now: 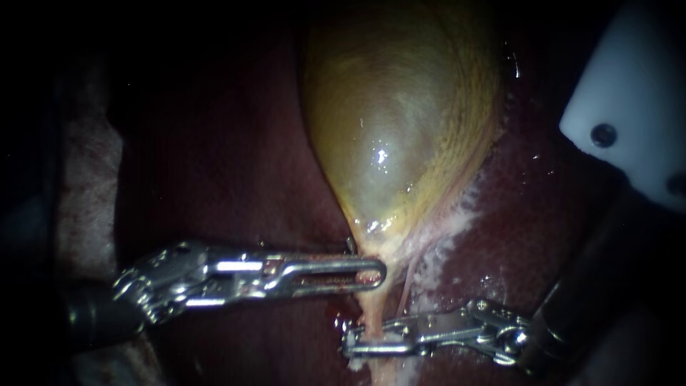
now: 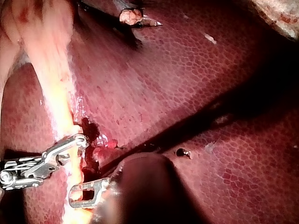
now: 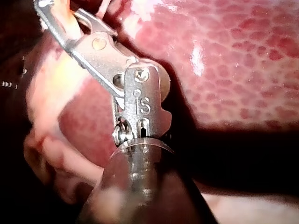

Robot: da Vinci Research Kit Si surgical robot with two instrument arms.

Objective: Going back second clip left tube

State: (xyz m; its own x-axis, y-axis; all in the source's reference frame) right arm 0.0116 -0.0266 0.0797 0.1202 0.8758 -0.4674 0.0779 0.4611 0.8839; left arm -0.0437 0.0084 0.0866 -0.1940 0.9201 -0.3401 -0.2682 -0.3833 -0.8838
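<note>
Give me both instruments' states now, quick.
Left instrument: cannot be told; its tip lies at the gallbladder neck.
Right instrument: open, astride the left tube.

Left instrument [image 1: 375,273] and right instrument [image 1: 348,342]: bright steel slotted jaws, riveted hinges, dark shafts; white housing [image 1: 629,78] bears two dark screws.

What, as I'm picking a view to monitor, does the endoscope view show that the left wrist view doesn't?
Only the endoscope view: the gallbladder's rounded body and a white block at upper right. Only the left wrist view: a small pale lump far ahead of the left instrument. Both: liver, tube, left instrument and right instrument.
</note>
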